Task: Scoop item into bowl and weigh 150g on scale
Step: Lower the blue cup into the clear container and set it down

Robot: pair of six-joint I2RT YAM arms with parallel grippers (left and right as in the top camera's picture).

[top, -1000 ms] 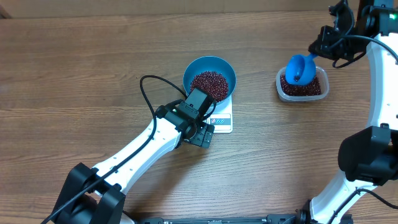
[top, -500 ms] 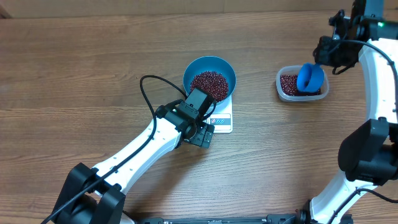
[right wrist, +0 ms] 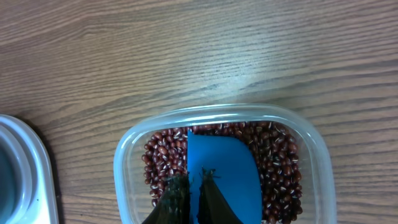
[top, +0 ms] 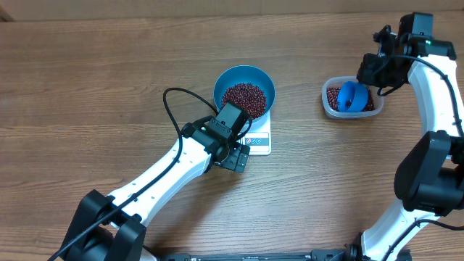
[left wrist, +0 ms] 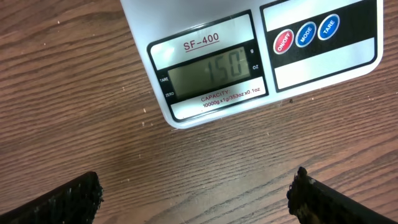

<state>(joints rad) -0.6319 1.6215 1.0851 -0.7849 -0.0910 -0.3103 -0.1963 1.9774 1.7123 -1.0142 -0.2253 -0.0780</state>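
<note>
The blue bowl [top: 244,75] stands on the white scale [top: 259,139] with a heap of red-brown beans [top: 244,96] in it. In the left wrist view the scale [left wrist: 323,68] has a display [left wrist: 208,71] that reads 150. My left gripper [left wrist: 196,194] hangs open over bare wood just in front of the scale, with nothing between its fingers. My right gripper [right wrist: 194,174] is shut on the edge of a blue scoop [right wrist: 224,171], which lies on the beans [right wrist: 280,168] inside the clear tub [right wrist: 122,163].
The clear tub [top: 330,106] sits at the right of the table, well apart from the scale. A black cable [top: 170,109] loops off the left arm beside the bowl. A white rounded edge [right wrist: 25,162] shows at the left of the right wrist view.
The right gripper has carried the scoop down from above the tub until it rests on the beans. The left arm, bowl and scale have not moved.
</note>
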